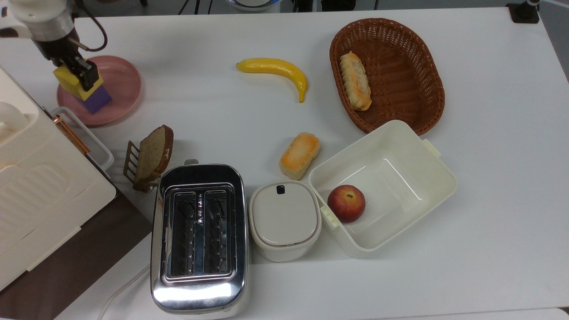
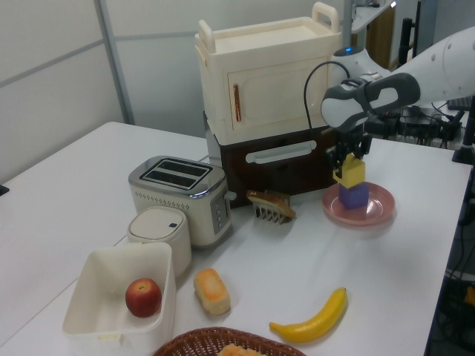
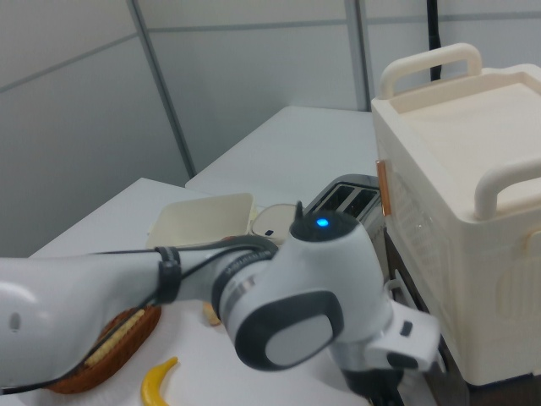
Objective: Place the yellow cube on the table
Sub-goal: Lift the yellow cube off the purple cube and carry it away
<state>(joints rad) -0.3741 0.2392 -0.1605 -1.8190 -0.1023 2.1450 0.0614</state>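
The arm reaches in from the top view's upper left corner, its wrist pointing straight down over the pink plate (image 1: 122, 84); the gripper (image 1: 79, 76) is clamped on the yellow cube (image 1: 71, 80), one dark finger crossing the cube's top in the top view. In the left view the arm comes from the right edge, its grey-and-white wrist bent down above the plate (image 2: 378, 209), the gripper (image 2: 347, 162) pinching the cube (image 2: 352, 171) by its upper part; the cube sits tilted and lifted a little off the purple cube (image 2: 354, 196), which stands on the plate; whether the two still touch at one edge I cannot tell. The top view shows the purple cube (image 1: 97, 100) peeking out below and to the right of the yellow one, and the table (image 1: 489, 155) with a banana (image 1: 278, 71) well apart from the plate; the left view adds the height, the cream cabinet (image 2: 267, 74) just behind the wrist. The right view gives the wrist housing close up with a blue light (image 3: 321, 223); the toaster (image 3: 348, 198) lies behind it.
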